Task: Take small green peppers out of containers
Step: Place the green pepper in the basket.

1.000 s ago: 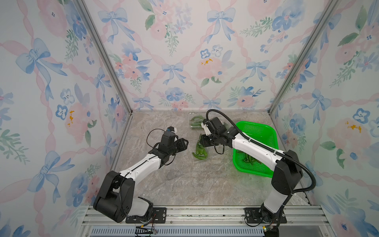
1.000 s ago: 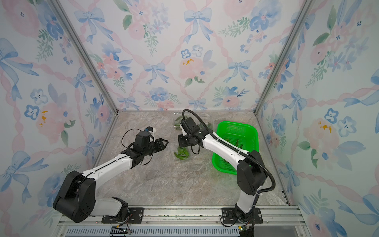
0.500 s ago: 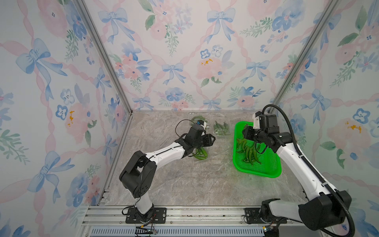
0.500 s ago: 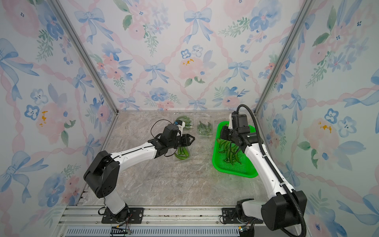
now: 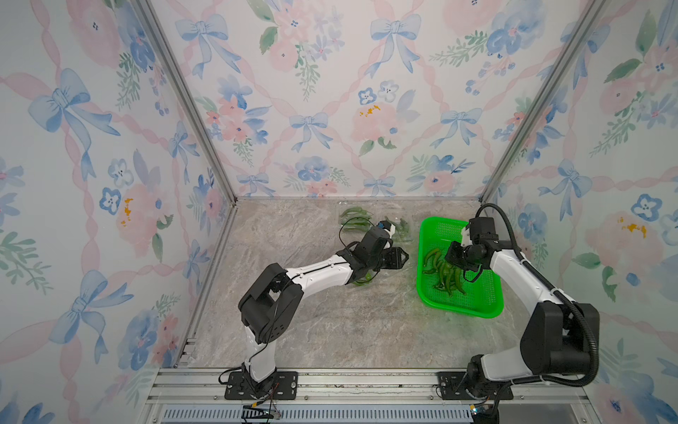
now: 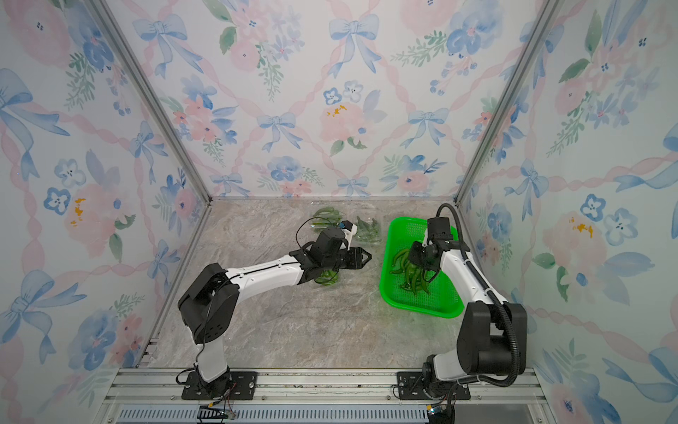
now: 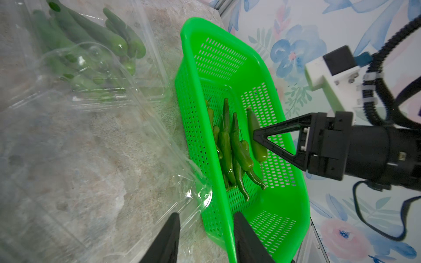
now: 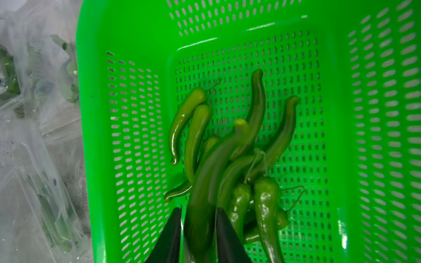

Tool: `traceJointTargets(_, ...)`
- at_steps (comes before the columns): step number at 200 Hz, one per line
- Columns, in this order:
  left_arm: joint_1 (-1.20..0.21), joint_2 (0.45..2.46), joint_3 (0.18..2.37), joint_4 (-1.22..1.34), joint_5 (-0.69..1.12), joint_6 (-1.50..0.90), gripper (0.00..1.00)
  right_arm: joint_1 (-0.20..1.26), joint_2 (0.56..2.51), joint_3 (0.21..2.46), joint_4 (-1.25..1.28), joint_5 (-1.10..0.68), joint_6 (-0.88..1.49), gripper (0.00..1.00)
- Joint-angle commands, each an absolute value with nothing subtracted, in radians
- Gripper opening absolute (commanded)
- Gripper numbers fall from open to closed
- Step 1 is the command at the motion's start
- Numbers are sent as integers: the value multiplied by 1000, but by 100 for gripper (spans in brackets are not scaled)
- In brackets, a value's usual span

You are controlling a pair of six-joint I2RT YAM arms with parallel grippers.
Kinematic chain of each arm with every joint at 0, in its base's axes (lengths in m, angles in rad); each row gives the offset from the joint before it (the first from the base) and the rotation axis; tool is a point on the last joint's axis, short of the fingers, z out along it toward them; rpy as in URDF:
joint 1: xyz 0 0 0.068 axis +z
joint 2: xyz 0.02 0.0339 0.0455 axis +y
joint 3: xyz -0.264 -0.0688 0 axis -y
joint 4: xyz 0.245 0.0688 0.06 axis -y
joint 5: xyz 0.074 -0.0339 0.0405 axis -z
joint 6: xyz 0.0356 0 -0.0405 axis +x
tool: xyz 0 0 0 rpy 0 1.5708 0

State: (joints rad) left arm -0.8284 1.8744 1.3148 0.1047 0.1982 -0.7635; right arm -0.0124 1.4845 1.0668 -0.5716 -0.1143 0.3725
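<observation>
In both top views, flowery walls [image 5: 330,91] stand round a grey stone surface [image 6: 293,330]. Left wrist view: clear containers [image 7: 157,68] hold small green peppers [image 7: 98,34]; left end effector [image 7: 206,218] half open, empty. Right wrist view: right end effector [image 8: 198,210] lets go of one pepper [image 8: 211,164] above the green basket [image 8: 98,113].

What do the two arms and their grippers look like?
The left arm and right arm have white links and bulky black joints. The left gripper and right gripper are black, with pointed, triangular open-frame fingers. A thick ribbed black hose runs along the right arm; a thin black wire loops at the left wrist.
</observation>
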Motion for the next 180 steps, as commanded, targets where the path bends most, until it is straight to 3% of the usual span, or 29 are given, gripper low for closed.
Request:
traceJointTargets(1, -825, 1853, 1305, 100, 198, -760, 42, -15, 1496, 1052, -595, -111, 380, 39)
traceJointTargets(23, -812, 1825, 1280, 98, 190, -755, 43, -2, 1462, 1052, -634, -88, 374, 48)
traceJointTargets(48, -764, 1760, 1202, 97, 171, -756, 44, 54, 1396, 1071, -672, -78, 367, 48)
traceJointTargets(77, -666, 1636, 1054, 98, 150, -765, 44, 234, 1401, 1150, -714, -74, 356, 47)
traceJointTargets(126, -508, 1436, 836, 94, 144, -771, 45, 553, 1610, 1355, -692, -64, 383, 41)
traceJointTargets(180, -458, 1335, 730, 90, 155, -776, 46, 720, 1900, 1578, -730, -49, 356, 35)
